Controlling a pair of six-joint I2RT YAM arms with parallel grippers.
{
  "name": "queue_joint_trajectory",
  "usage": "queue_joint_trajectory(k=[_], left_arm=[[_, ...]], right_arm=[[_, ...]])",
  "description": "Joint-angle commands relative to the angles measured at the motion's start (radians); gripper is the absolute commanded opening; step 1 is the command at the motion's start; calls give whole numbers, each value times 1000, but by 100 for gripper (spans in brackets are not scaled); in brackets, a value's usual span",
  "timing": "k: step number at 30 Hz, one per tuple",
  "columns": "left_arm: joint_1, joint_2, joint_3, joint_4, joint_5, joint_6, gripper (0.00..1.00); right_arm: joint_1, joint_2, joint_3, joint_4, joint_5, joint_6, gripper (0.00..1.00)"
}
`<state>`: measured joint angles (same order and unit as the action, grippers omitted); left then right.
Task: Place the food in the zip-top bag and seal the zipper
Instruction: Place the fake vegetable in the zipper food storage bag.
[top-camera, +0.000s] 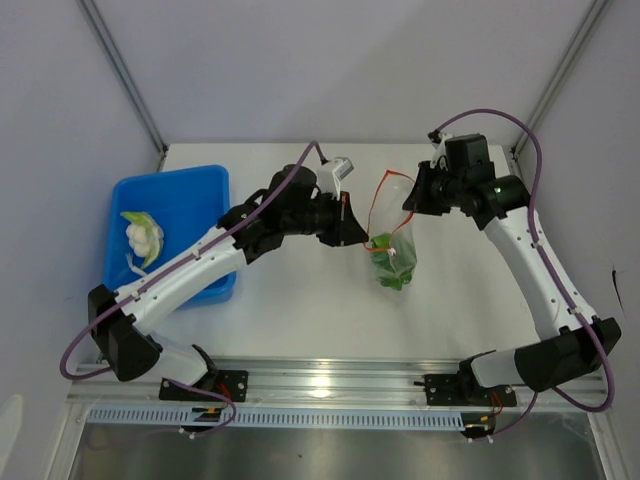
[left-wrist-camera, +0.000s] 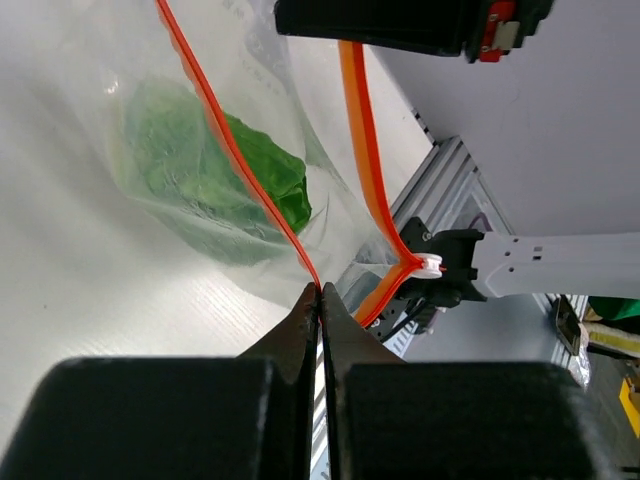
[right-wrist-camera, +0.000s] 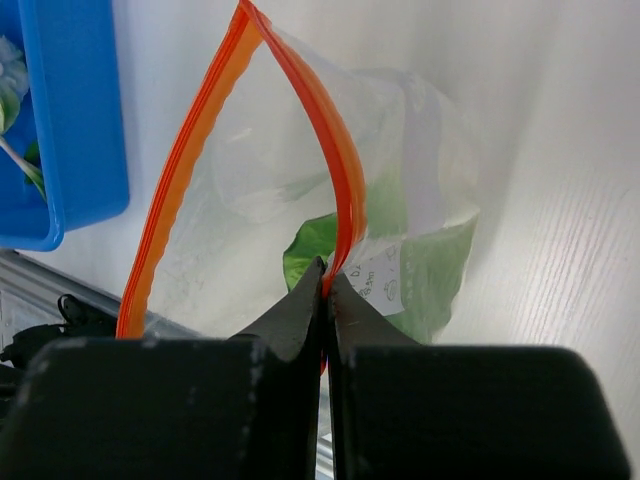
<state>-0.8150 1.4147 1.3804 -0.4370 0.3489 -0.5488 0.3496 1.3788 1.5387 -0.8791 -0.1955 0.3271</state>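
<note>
We see a white table (top-camera: 300, 320) with a fine streaked grain. Pale grey walls and thin metal posts close it in, and an aluminium rail (top-camera: 330, 380) runs along its near edge. On the left stands a blue plastic bin (top-camera: 165, 200), smooth and rectangular, and in it lies a white-and-green leafy piece (top-camera: 142, 237).

The zip-top bag (top-camera: 395, 215) is at the middle of the table, between the two arms. It is clear and crinkly, and its mouth is pulled wide apart. The left gripper (top-camera: 364, 240) is pinched tight on one side of the orange-red zipper (top-camera: 374, 205), and the right gripper (top-camera: 408, 205) is pinched tight on the other side. Green leafy food (top-camera: 390, 272) sits at the bottom of the bag. We cannot tell if the bag rests on the table or hangs just above it.

The left wrist view and the top view show the small white slider (left-wrist-camera: 430, 265) at the end of the zipper. Only the right wrist view shows a white paper label (right-wrist-camera: 382, 280) on the bag wall.
</note>
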Motion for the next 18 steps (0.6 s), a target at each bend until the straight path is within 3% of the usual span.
queue_joint_trajectory(k=[1,10,11,12,14,15,16,18], left_arm=[[5,-10,72,27,38,15,1],[4,4,-162,99,-19,-28,3],[5,0,-175,109,-31,-31,7],[5,-13,-210,118,-36,-33,18],[5,-32,-233,130,-51,-34,27],[5,-43,-241,132,-60,-34,40],[5,-65,-244,132,-71,-33,46],[5,-89,-238,112,-112,-25,55]], right_arm=[[-14,-10,77,-9,7,-25,0],[-14,3,-43,49,-38,1,0],[-12,5,-43,58,-41,3,0],[-11,8,-43,61,-44,6,0],[-9,19,-32,62,-44,9,0],[-6,23,-28,60,-44,10,0],[-4,28,-23,58,-44,9,0],[6,34,-3,49,-38,10,0]])
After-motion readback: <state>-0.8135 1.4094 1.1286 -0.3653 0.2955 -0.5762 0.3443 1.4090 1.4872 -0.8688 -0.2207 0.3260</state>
